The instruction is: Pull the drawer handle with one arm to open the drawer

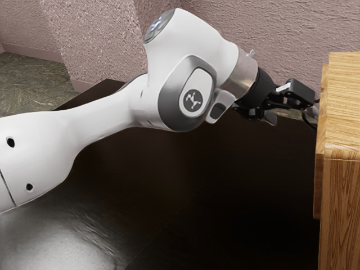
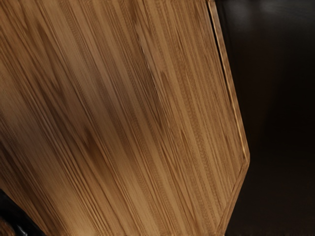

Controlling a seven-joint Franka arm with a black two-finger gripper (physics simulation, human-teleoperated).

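Observation:
A light wooden cabinet (image 1: 340,163) stands at the exterior view's right edge. Its upper drawer front (image 1: 325,107) faces my arm. My black gripper (image 1: 311,108) reaches in from the exterior view's left and is right up against that front, where a small dark handle (image 1: 308,118) juts out. The hand hides how the handle is met. In the wrist view the wood-grain drawer face (image 2: 123,113) lies very close under the hand, with a dark piece (image 2: 14,219) at its corner.
The cabinet stands on a dark glossy table (image 1: 185,214), also seen beside the wooden face (image 2: 280,123). A rough pinkish wall (image 1: 292,28) runs behind, and greenish floor (image 1: 31,79) lies at the far left.

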